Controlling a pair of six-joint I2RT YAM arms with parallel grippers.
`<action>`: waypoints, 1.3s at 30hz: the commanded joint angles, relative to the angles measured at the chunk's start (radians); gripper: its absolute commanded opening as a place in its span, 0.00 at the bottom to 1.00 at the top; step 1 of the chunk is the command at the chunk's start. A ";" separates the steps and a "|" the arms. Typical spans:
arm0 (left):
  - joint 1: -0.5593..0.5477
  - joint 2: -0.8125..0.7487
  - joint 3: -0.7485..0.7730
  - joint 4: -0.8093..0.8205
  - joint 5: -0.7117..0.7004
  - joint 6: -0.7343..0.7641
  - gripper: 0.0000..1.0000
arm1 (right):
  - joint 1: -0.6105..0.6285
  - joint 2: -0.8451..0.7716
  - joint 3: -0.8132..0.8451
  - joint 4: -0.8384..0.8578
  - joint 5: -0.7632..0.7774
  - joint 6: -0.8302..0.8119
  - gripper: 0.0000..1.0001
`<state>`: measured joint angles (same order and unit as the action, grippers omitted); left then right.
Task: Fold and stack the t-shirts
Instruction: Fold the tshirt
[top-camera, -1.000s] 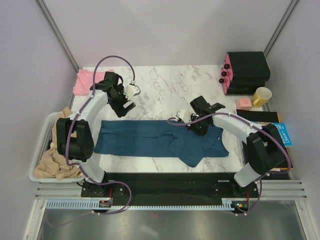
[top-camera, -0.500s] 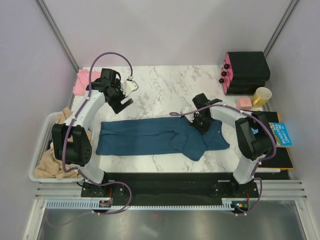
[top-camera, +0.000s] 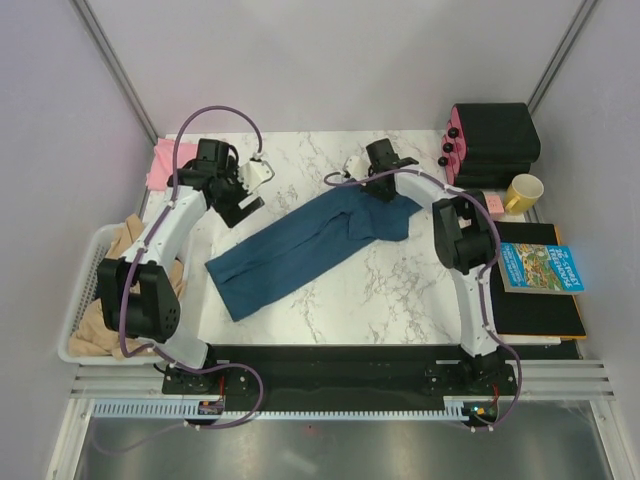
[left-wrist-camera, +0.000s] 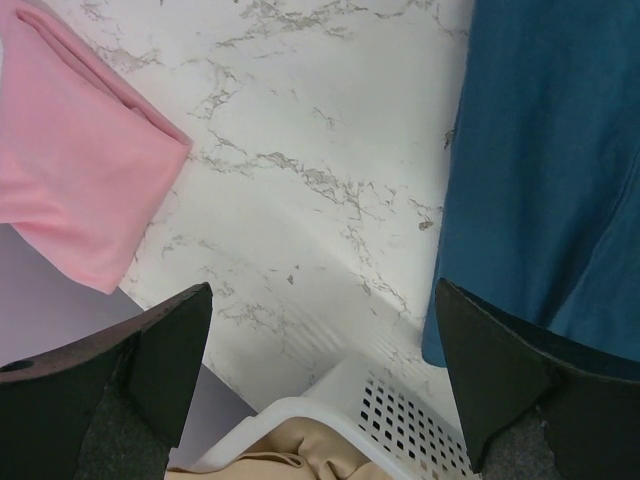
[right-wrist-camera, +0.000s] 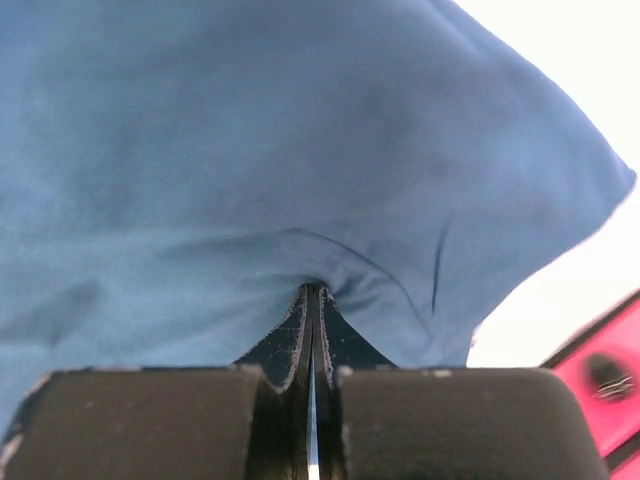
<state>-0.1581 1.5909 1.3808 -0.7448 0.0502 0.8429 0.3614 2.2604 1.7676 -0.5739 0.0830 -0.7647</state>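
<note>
The dark teal-blue t-shirt (top-camera: 300, 250) lies in a long diagonal band from the near left to the far middle of the marble table. My right gripper (top-camera: 378, 192) is shut on its far bunched end; in the right wrist view the teal-blue t-shirt (right-wrist-camera: 250, 150) puckers round the tips of the right gripper (right-wrist-camera: 313, 292). My left gripper (top-camera: 240, 207) hovers open with nothing in it, between the two shirts. The left wrist view shows the left gripper (left-wrist-camera: 320, 370) wide apart, the pale pink t-shirt (left-wrist-camera: 80, 190) on its left and the teal-blue t-shirt (left-wrist-camera: 560, 170) on its right. The pink t-shirt (top-camera: 165, 165) lies at the far left corner.
A white basket (top-camera: 85, 290) holding beige cloth (top-camera: 115, 325) hangs off the left table edge. At the far right stand a black box with a pink side (top-camera: 495, 140), a yellow mug (top-camera: 523, 192) and a small pink box (top-camera: 487, 206). A blue printed book (top-camera: 540, 268) lies on a black mat.
My right gripper has hauled the shirt's right end to the far side, swinging it from a level band into a diagonal. The left gripper has drifted slightly back and left.
</note>
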 joint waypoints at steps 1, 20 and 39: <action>0.003 -0.029 -0.037 0.044 0.011 -0.010 1.00 | -0.006 0.160 0.151 0.219 0.087 -0.061 0.00; -0.029 0.013 -0.224 0.248 0.045 0.019 0.99 | 0.005 -0.248 0.007 0.462 0.302 0.235 0.40; -0.038 -0.068 -0.400 0.030 0.079 0.174 0.82 | 0.007 -0.429 -0.069 0.324 0.291 0.229 0.38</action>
<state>-0.1978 1.5990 1.0058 -0.6327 0.0658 0.9504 0.3645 1.8782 1.6859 -0.2493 0.3717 -0.5449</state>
